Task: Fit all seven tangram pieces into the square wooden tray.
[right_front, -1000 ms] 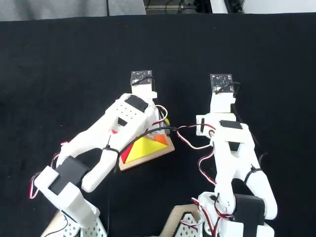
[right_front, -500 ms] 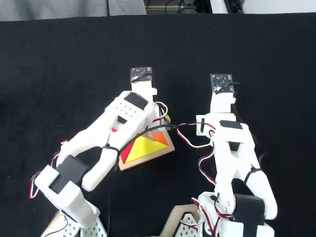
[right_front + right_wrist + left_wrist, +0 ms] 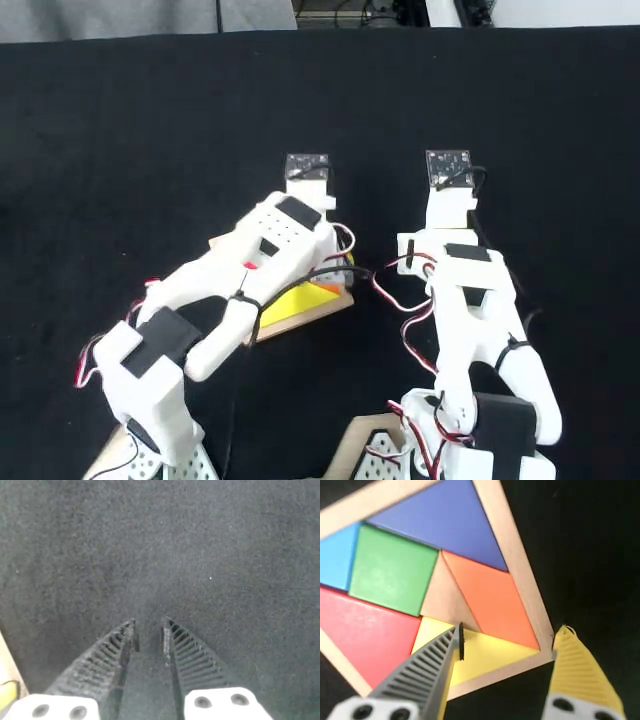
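The square wooden tray [image 3: 517, 545] holds a dark blue triangle [image 3: 445, 520], a light blue piece [image 3: 335, 560], a green square [image 3: 392, 575], a red piece [image 3: 365, 630], an orange parallelogram [image 3: 492, 600] and a yellow triangle [image 3: 485, 652]. A small triangular gap of bare wood [image 3: 445, 602] lies between them. My left gripper [image 3: 510, 637] hangs open over the tray's corner, its grey finger above the yellow triangle and its yellow finger just outside the rim. In the high view the left arm [image 3: 280, 240] covers most of the tray [image 3: 315, 312]. My right gripper [image 3: 148, 630] hovers over black cloth, nearly shut on nothing.
Black cloth [image 3: 120, 140] covers the table. The right arm [image 3: 455, 270] stands just right of the tray. Both arms' white bases and a wooden board [image 3: 365, 435] sit at the near edge. A pale wooden edge [image 3: 7, 665] shows in the right wrist view.
The left arm has swung to the right over the tray and now hides more of the coloured pieces. The right arm has not moved.
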`<state>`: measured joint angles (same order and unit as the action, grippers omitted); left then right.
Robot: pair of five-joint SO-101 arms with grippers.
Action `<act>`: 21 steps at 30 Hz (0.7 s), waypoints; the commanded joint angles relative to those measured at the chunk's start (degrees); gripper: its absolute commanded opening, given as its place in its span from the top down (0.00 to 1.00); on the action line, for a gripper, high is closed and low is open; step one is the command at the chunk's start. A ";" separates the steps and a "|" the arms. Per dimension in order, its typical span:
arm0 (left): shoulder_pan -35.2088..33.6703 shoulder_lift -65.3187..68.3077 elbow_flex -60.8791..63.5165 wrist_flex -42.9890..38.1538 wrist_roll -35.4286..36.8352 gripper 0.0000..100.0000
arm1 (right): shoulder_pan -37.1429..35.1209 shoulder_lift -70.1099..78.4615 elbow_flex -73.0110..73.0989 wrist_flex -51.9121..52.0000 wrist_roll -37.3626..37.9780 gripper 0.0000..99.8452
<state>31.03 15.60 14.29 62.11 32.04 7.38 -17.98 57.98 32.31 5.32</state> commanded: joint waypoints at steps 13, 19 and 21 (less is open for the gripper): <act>-8.75 -12.22 -14.55 13.36 -11.08 0.70 | 0.44 -0.13 -3.30 -0.53 0.18 0.91; -22.99 -19.34 -16.31 14.42 -24.44 0.70 | 0.44 -0.13 -3.30 -0.53 0.18 0.91; -28.09 -19.87 -15.78 13.45 -27.87 0.70 | 0.44 -0.13 -3.30 -0.53 0.18 0.91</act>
<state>12.66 -0.04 1.19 76.00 11.30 7.38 -17.98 57.98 32.31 5.32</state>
